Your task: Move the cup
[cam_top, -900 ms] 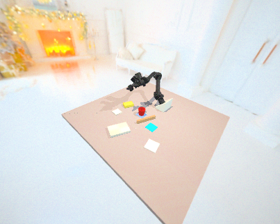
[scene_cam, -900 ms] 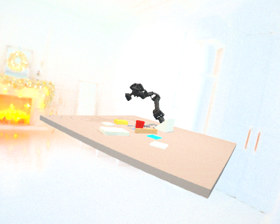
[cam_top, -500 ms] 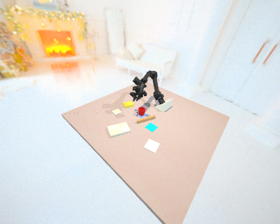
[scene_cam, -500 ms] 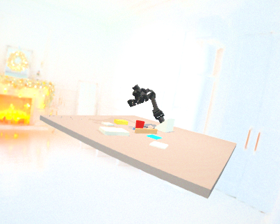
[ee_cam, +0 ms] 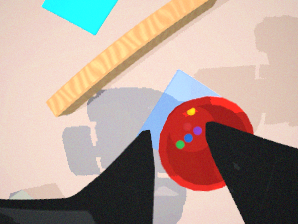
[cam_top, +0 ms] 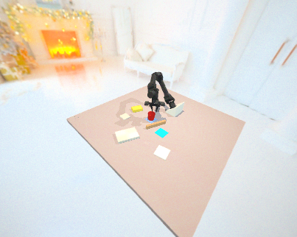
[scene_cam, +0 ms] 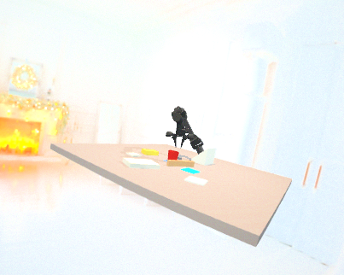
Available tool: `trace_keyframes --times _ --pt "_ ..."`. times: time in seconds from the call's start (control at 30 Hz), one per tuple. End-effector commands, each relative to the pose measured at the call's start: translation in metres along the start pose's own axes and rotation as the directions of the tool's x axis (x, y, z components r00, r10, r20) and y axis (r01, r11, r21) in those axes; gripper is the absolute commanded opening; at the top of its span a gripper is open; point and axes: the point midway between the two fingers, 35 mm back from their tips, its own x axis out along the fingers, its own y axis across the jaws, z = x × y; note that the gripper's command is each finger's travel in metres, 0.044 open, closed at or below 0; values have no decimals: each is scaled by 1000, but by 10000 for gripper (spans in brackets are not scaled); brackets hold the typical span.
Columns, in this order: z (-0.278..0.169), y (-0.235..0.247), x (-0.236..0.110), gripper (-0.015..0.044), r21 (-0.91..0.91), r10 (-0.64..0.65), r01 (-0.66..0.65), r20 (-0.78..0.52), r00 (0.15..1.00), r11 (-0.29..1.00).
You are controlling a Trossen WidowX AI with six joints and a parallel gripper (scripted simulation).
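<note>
You're looking at a pinkish tabletop (cam_top: pixel 200 147) (scene_cam: pixel 228 196) (ee_cam: pixel 30 60) in a bright white room, with a glowing fireplace (cam_top: pixel 62 44) (scene_cam: pixel 18 136) at far left and a pale sofa (cam_top: pixel 163 59) beyond the table. Your red cup (cam_top: pixel 151 115) (scene_cam: pixel 172 155) (ee_cam: pixel 187 172) sits on the blue pad (cam_top: pixel 147 120) (ee_cam: pixel 162 110), across the wooden bar (cam_top: pixel 155 124) (scene_cam: pixel 180 163) (ee_cam: pixel 115 50) from the cyan pad (cam_top: pixel 161 132) (scene_cam: pixel 190 171) (ee_cam: pixel 82 12). Your claw (cam_top: pixel 155 110) (scene_cam: pixel 179 146) (ee_cam: pixel 178 133) is partly apart, gripping nothing. One finger hides part of the cup's inside (marbles (ee_cam: pixel 188 138) show beside it), so you can't count them all; the wrist view cuts off the cyan pad.
</note>
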Motion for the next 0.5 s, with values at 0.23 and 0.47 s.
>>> trace_keyframes --times 0.23,0.47 --pt "-23 8 -2 148 -356 -53 -52 -278 959 933" --pt "-23 8 -1 148 -356 -52 -52 -278 959 933"
